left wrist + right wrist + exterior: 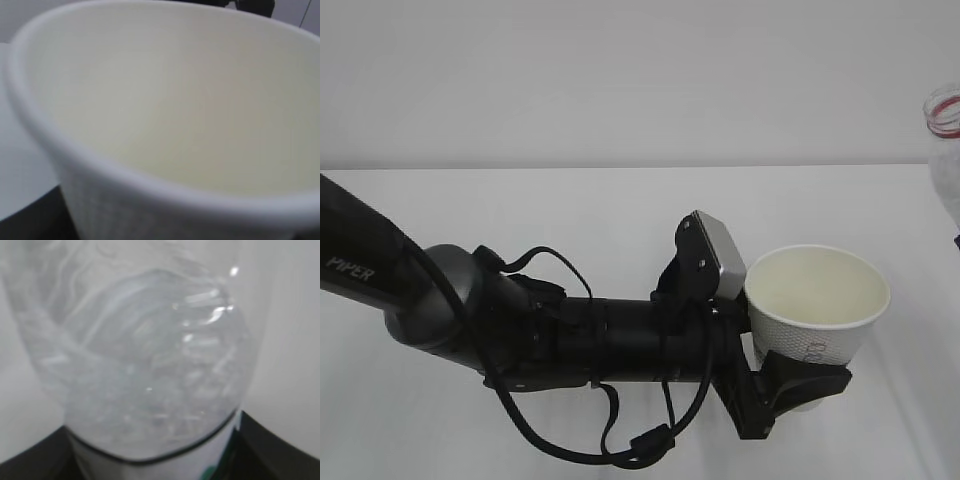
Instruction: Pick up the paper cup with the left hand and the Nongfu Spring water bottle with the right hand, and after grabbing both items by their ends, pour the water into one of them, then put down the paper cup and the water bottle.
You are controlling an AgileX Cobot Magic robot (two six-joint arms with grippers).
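Cup [817, 300] held off the bench [570, 220] in my left claw [790, 385] | bottle [145, 365] gripped by right claw, mouth at frame's right edge | both picked; pour, set-down remain.

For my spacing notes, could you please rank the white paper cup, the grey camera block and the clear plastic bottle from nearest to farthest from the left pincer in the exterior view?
1. White paper cup: clamped in the left pincer.
2. Grey camera block: just up-left, on the wrist.
3. Clear plastic bottle: far upper right, at the frame edge.
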